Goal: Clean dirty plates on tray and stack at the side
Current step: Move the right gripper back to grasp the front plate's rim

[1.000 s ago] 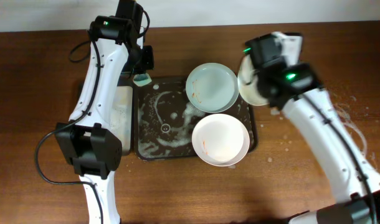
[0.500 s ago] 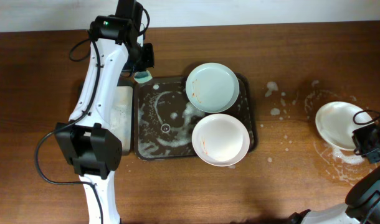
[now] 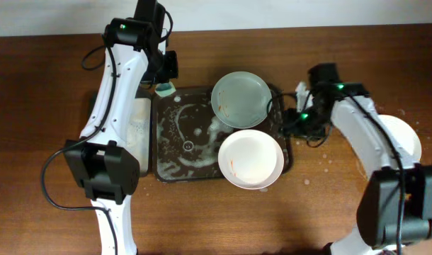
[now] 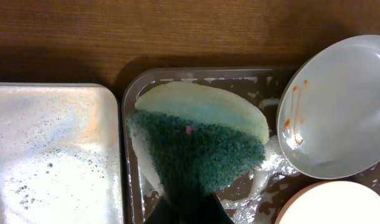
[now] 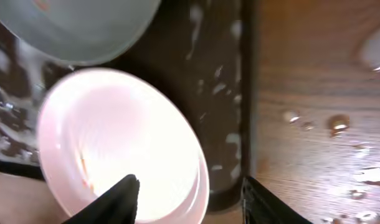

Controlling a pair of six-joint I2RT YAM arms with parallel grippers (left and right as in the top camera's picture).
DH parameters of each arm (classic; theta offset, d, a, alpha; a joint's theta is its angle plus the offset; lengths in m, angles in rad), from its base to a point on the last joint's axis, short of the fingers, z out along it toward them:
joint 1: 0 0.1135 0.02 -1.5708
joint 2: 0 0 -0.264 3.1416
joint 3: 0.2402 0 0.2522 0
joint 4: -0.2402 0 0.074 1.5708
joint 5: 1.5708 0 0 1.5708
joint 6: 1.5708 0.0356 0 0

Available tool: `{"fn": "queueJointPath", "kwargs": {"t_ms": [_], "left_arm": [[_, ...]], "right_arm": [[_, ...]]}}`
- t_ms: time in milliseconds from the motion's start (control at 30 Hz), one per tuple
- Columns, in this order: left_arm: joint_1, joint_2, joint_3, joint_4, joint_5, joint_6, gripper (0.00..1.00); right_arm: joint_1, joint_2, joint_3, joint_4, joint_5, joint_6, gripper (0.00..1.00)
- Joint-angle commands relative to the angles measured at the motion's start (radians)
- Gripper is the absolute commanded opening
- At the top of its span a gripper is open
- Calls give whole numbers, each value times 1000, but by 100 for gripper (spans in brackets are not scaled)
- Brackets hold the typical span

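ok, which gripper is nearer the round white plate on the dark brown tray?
Right. The right gripper hangs open by the white plate's rim; the left gripper holds a green sponge at the tray's opposite corner.

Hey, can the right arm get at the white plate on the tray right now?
Probably yes. The right gripper hangs open by the tray's right edge, the white plate lies uncovered just below it, and nothing stands between.
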Motion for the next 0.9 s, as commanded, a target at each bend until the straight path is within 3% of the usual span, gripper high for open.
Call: {"fn": "queueJointPath", "kwargs": {"t_ms": [0,233,300,367,400,600,767,867], "left_arm": [[-9,10,10,-4,11,-2,1],[-10,10,10,-5,11,-2,1],[-10,10,10,-5,11,-2,1],[-10,10,10,-5,11,-2,1],[-10,10,10,-5,11,-2,1],[19,-66,95,-104,11,40,1],[21,-94,74,-174,7,59,1],[13,-92,-32,-140,8,59,1]], "right_arm": [[40,51,-65,19,61,38,53],[112,157,-76,10,62,39,47],[112,161,-79,16,62,39,36],[112,161,-79,15,61,39,9],[112,161,-79,15,47,39,4],[202,9,13,78,-13,64,4],[385,59,13,301,176,303,4],[426,131,13,364,208,476,4]]}}
